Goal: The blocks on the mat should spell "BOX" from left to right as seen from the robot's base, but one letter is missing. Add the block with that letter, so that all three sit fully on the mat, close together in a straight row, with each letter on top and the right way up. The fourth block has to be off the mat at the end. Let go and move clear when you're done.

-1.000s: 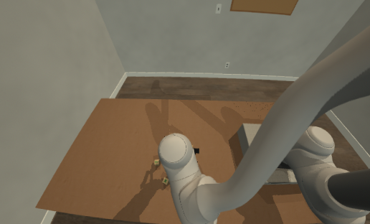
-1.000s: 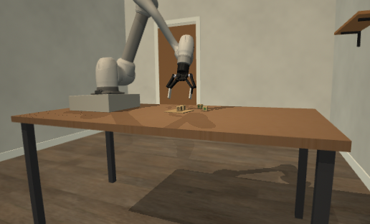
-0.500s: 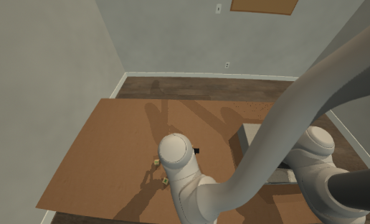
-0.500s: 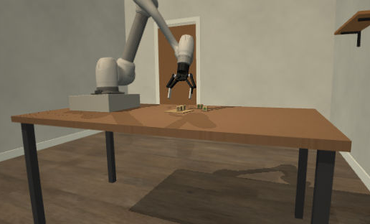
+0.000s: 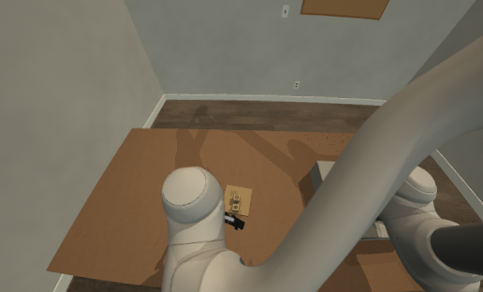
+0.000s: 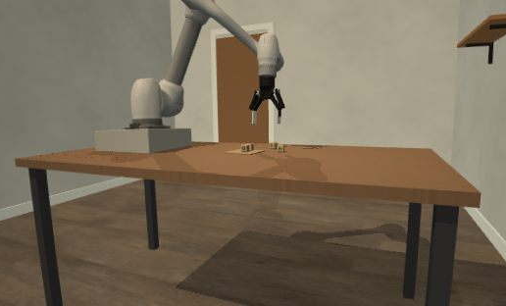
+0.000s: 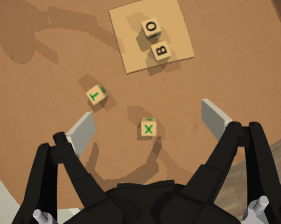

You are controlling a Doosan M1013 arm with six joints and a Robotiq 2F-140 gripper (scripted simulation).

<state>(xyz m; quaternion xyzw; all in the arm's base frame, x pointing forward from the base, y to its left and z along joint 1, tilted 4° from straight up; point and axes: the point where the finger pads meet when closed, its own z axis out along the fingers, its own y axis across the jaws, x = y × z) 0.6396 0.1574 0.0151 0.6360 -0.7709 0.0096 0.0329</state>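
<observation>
Open table around the X block (image 7: 148, 128); T block (image 7: 95, 95) stands near.

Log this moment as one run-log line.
gripper: open, empty, above X block | mat: B block, O block | off mat: X block, fourth block | X not yet grasped
</observation>
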